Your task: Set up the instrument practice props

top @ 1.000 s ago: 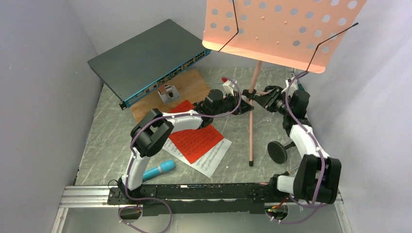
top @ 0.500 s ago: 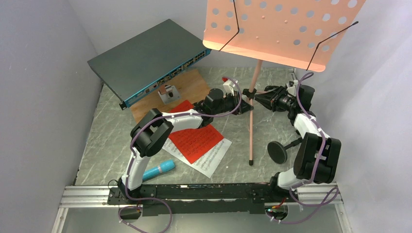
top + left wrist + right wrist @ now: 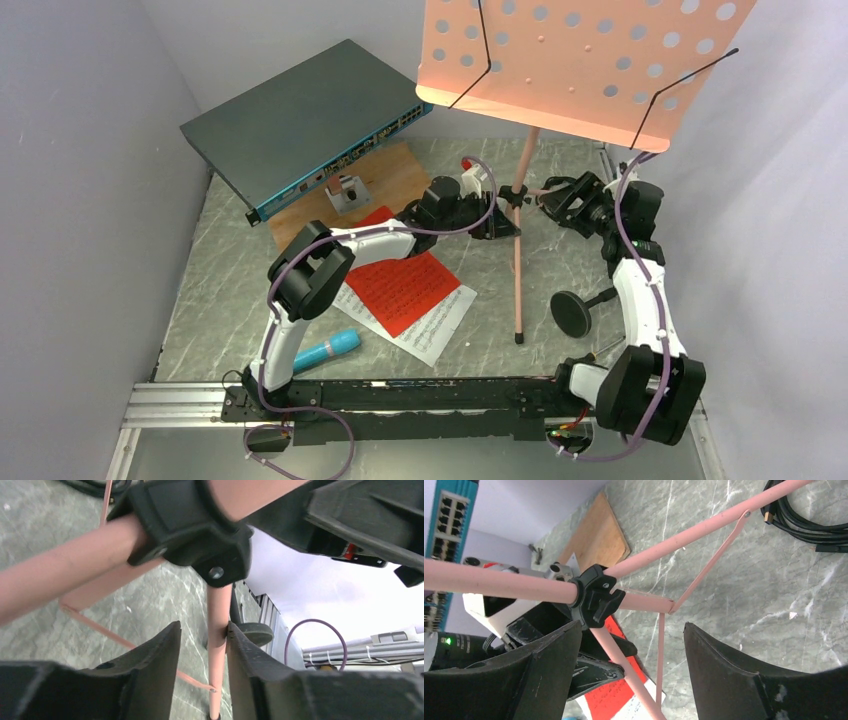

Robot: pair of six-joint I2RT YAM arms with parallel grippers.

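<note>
stand (image 3: pixel 580 80) upright, hub (image 3: pixel 596 595) between both grippers | left gripper (image 3: pixel 202 630) loosely astride one leg (image 3: pixel 218 630), not pinching | right gripper (image 3: pixel 631 627) spread wide, just beside

The top external camera looks steeply down from above and behind the robot, taking in the whole worktop (image 3: pixel 230 290). The left wrist camera sits very close to the black hub (image 3: pixel 200 535) of the music stand (image 3: pixel 218 645), looking past it and down at the worktop. The right wrist camera, slightly farther off, looks down on that hub, which all three views share.
</note>
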